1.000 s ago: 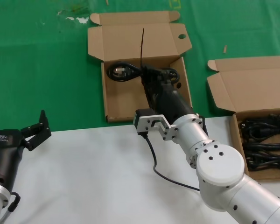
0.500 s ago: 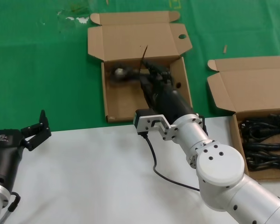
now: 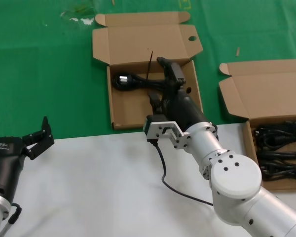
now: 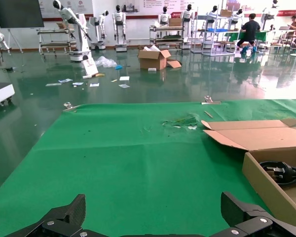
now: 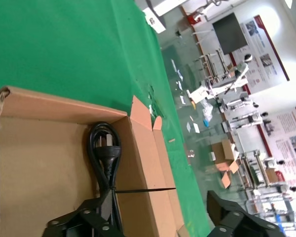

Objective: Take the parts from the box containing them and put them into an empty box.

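Observation:
One black coiled power cord (image 3: 134, 82) lies along the back of the middle box (image 3: 119, 108), whose lid flap has a round hole (image 3: 192, 38). My right gripper (image 3: 170, 72) hovers open over that box's back right part, over the cord's right end. In the right wrist view the cord (image 5: 104, 153) lies free in the box beyond the gripper (image 5: 153, 217). Several more cords (image 3: 281, 153) fill the plain-lidded box (image 3: 248, 143) at the right. My left gripper (image 3: 37, 137) is open and empty at the lower left, seen also in its wrist view (image 4: 160, 217).
A white tabletop (image 3: 89, 182) covers the near side, with a green mat (image 3: 44, 74) beyond it. Both lids stand open toward the back. The cord's cable tie (image 3: 149, 61) sticks up. The middle box (image 4: 266, 170) shows in the left wrist view.
My right gripper has let go of the cord, jaws apart. The cord has settled flat along the back of the middle box. The left arm has not moved.

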